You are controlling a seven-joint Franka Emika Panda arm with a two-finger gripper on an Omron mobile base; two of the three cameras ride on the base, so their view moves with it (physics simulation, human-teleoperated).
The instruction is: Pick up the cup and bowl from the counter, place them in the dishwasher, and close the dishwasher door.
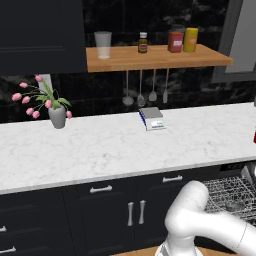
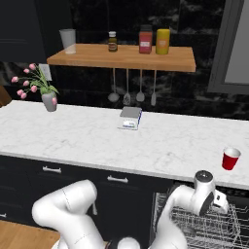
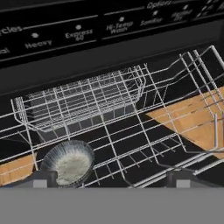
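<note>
A grey speckled bowl (image 3: 69, 162) lies in the grey wire rack (image 3: 131, 127) of the open dishwasher. It sits just beside my left fingertip (image 3: 41, 179). My gripper (image 3: 113, 180) hangs over the rack, open, with nothing between its fingers. Beyond the rack runs the dishwasher door's dark control strip (image 3: 109, 30) with printed cycle names. The red cup (image 2: 230, 158) stands upright on the white marble counter (image 2: 87, 136) at the right, above the dishwasher (image 2: 204, 228). My wrist (image 2: 206, 192) reaches down over the rack (image 1: 230, 192). The cup's edge (image 1: 254, 135) shows at the right border.
A small grey scale (image 2: 130, 118) lies mid-counter and a vase of pink flowers (image 2: 47, 99) stands at the left. The wooden wall shelf (image 2: 126, 56) carries a glass, a bottle and two jars, with utensils hanging under it. Navy cabinets (image 1: 100, 210) run below the counter.
</note>
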